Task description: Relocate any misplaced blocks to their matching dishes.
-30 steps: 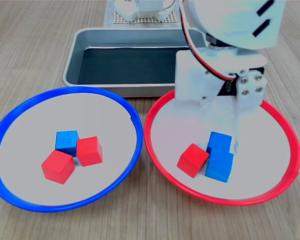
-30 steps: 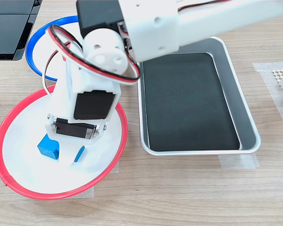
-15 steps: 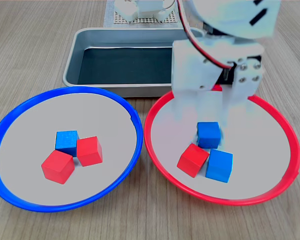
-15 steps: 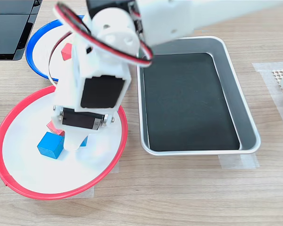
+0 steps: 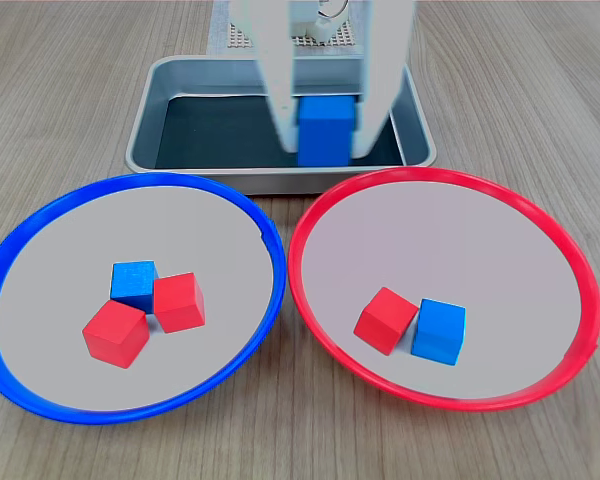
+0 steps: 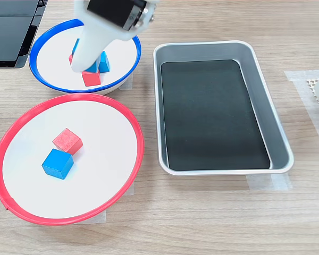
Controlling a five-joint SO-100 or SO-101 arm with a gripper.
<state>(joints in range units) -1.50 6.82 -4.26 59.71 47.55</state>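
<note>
My gripper [image 5: 324,150] hangs high above the table, shut on a blue block [image 5: 325,127], in front of the tray in the first exterior view. In the second exterior view the gripper [image 6: 87,62] is over the blue-rimmed dish [image 6: 34,74]. That blue-rimmed dish [image 5: 130,180] holds one blue block [image 5: 133,283] and two red blocks [image 5: 178,301] [image 5: 115,335]. The red-rimmed dish [image 5: 440,175] [image 6: 69,96] holds a red block [image 5: 385,319] [image 6: 67,141] touching a blue block [image 5: 440,331] [image 6: 57,163].
A rectangular metal tray [image 5: 145,110] [image 6: 274,122] with a black bottom stands behind the two dishes. A white mesh base [image 5: 240,38] lies beyond it. A dark device [image 6: 10,32] sits at the second exterior view's top left.
The gripper closed on the upper blue block in the red-rimmed dish, lifted it clear and carried it up and away toward the blue-rimmed dish. The other blocks stayed put.
</note>
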